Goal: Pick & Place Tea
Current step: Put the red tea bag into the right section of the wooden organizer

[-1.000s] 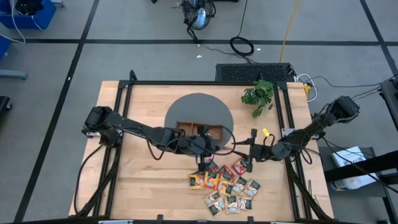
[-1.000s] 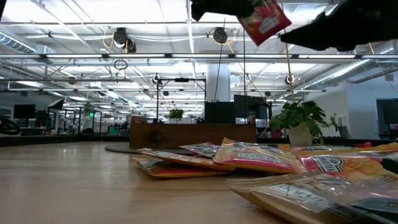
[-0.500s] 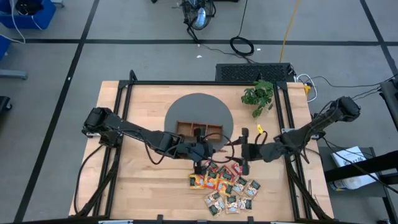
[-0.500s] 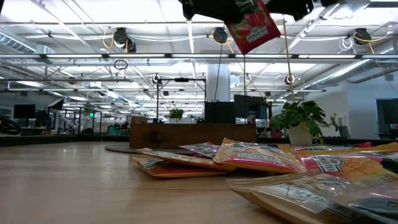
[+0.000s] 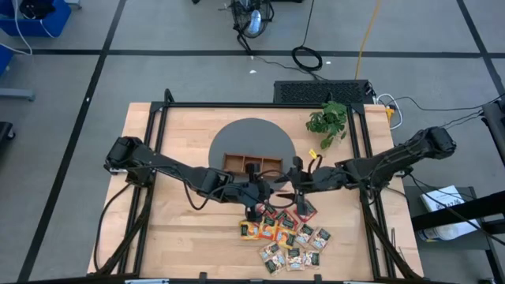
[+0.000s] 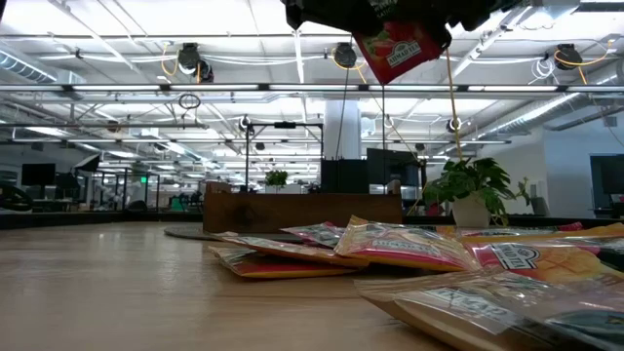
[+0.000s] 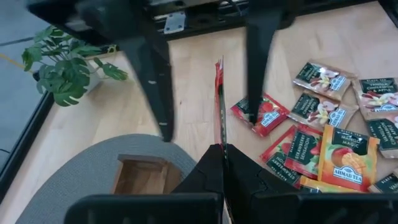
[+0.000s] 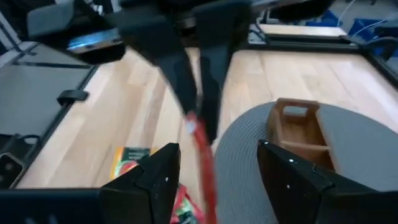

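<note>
My left gripper (image 5: 265,192) is shut on a red tea sachet (image 7: 219,102), held in the air above the near edge of the grey mat; the sachet also shows in the low view (image 6: 398,47). My right gripper (image 5: 294,184) is open and faces it. Its fingers (image 7: 157,87) stand on either side of the sachet, apart from it. The other sachets, red, orange-yellow and dark green, lie in a pile (image 5: 288,234) on the table near its front edge. The brown wooden tray (image 5: 252,163) stands on the grey round mat (image 5: 252,136). My left gripper pinches one end of the red sachet (image 7: 220,148) between its two fingers. The sachet sticks out beyond the fingertips toward my right gripper and shows edge-on in both wrist views. It is lifted clear of the table and hangs tilted in the low view.
A small potted plant (image 5: 327,120) stands at the table's far right. Bare wood lies on the table's left half and along its right side. Black frame rails run along the table's edges.
My right gripper has gone toward the table's left edge, up to my left gripper, and its open fingers now stand on either side of the red sachet. The sachet stays lifted in my left gripper.
</note>
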